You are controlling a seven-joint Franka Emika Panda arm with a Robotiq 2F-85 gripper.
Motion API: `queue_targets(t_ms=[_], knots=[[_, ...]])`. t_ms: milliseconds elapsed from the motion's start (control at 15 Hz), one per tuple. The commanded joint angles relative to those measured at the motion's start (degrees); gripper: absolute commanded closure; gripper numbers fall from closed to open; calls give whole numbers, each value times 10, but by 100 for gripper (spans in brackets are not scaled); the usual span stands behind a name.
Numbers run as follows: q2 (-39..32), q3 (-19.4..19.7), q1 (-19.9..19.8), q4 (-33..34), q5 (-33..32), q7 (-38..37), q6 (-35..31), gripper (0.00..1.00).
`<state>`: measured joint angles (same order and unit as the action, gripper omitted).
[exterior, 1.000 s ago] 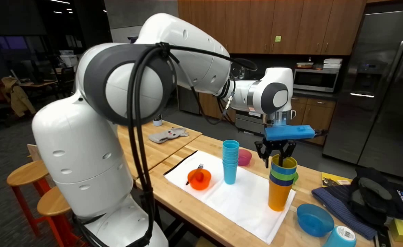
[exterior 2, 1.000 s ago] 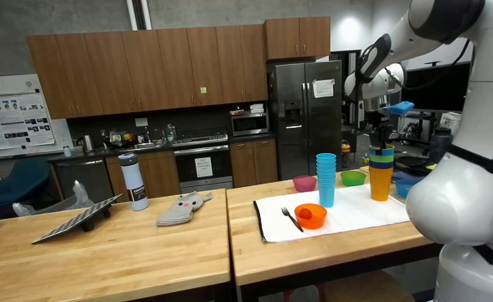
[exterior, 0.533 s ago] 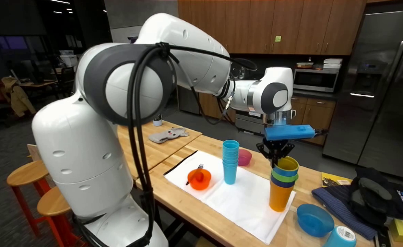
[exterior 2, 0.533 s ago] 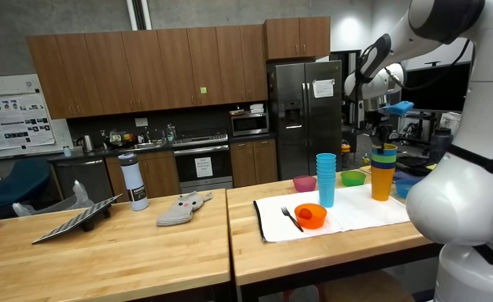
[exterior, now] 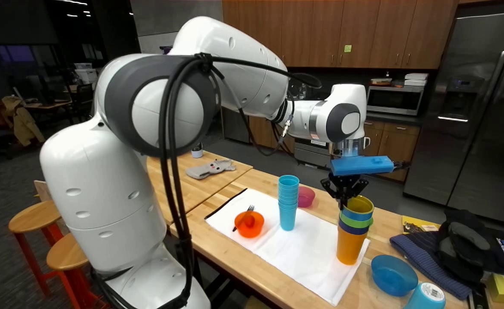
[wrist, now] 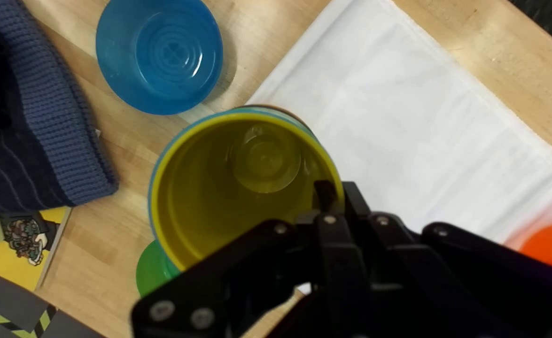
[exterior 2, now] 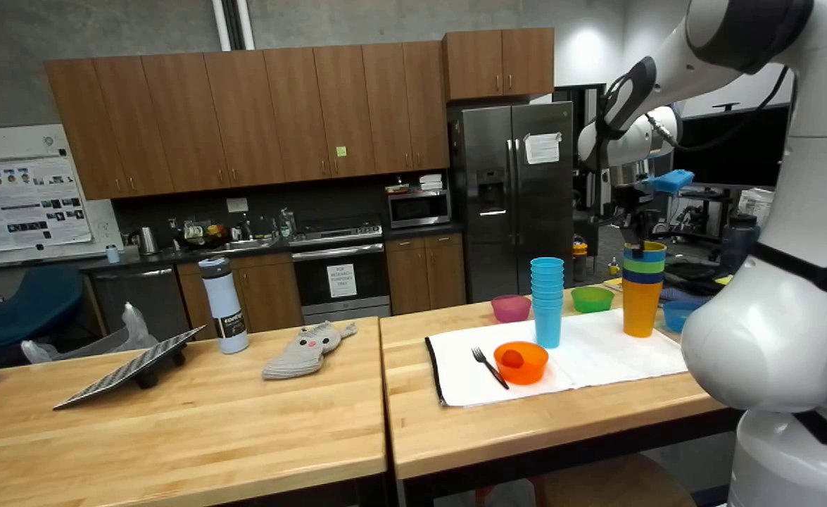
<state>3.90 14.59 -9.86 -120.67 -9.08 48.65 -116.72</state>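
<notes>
From left to right in an exterior view, an orange bowl (exterior: pixel 252 232) and a stack of light blue cups (exterior: pixel 288 210) sit on a white cloth (exterior: pixel 303 253). Next, the gripper (exterior: pixel 342 204), its jaws nearly together, pinches the rim of a multicoloured cup stack (exterior: pixel 351 240) standing by the cloth's end; the wrist view shows one finger inside the yellow cup (wrist: pixel 238 192), one outside. Farther right rests a blue bowl (exterior: pixel 393 276).

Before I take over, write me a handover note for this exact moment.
Claw: shut on the rim of the multicoloured cup stack, one finger inside its top yellow cup.
Things: that stack is on the white cloth; the light-blue cup stack stands apart on the same cloth.
Done: rim pinched.
Left: any lift; the multicoloured stack's base appears to rest on the cloth.
</notes>
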Motion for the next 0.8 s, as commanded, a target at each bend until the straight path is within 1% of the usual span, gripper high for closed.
queue_targets(t_ms=[0,733], knots=[[5,-5,-7,3,-2,-4,-1,98],[25,-5,-9,13,-14,-4,5,98]])
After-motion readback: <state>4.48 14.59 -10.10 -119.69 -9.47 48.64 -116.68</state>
